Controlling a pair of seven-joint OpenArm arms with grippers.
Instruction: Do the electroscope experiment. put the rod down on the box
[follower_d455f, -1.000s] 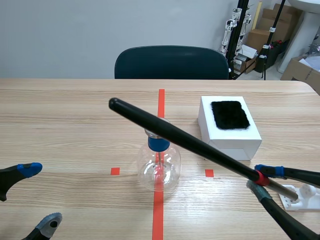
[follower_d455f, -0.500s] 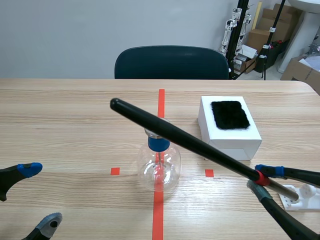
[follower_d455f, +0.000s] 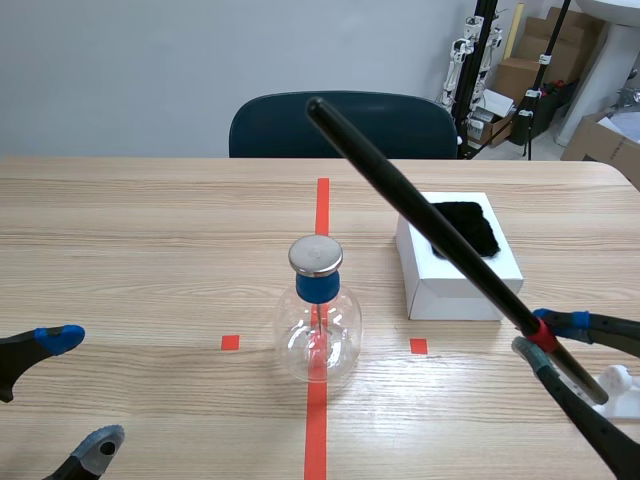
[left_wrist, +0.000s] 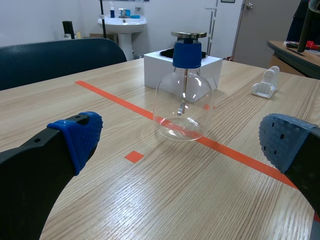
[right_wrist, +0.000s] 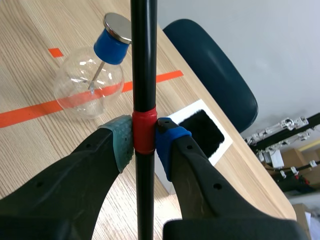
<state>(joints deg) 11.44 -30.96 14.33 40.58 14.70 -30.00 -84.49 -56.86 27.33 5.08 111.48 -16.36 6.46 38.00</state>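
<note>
A long black rod (follower_d455f: 420, 215) with a red band slants up over the white box (follower_d455f: 450, 285), its tip high near the chair. My right gripper (follower_d455f: 541, 335) is shut on the rod at the red band (right_wrist: 144, 131). The box carries a black cloth pad (follower_d455f: 468, 228) on top. The electroscope (follower_d455f: 317, 325), a clear glass flask with a blue neck and metal cap, stands on the orange tape line, apart from the rod. My left gripper (left_wrist: 180, 145) is open low at the near left, with the flask (left_wrist: 181, 107) ahead of it.
A dark blue chair (follower_d455f: 343, 125) stands behind the table's far edge. A small white stand (follower_d455f: 618, 390) lies on the table under my right arm. Cardboard boxes and tripods are in the far right corner of the room.
The rod has lifted off the electroscope's metal cap and swung right and up, now slanting over the white box. My left gripper has stayed where it was.
</note>
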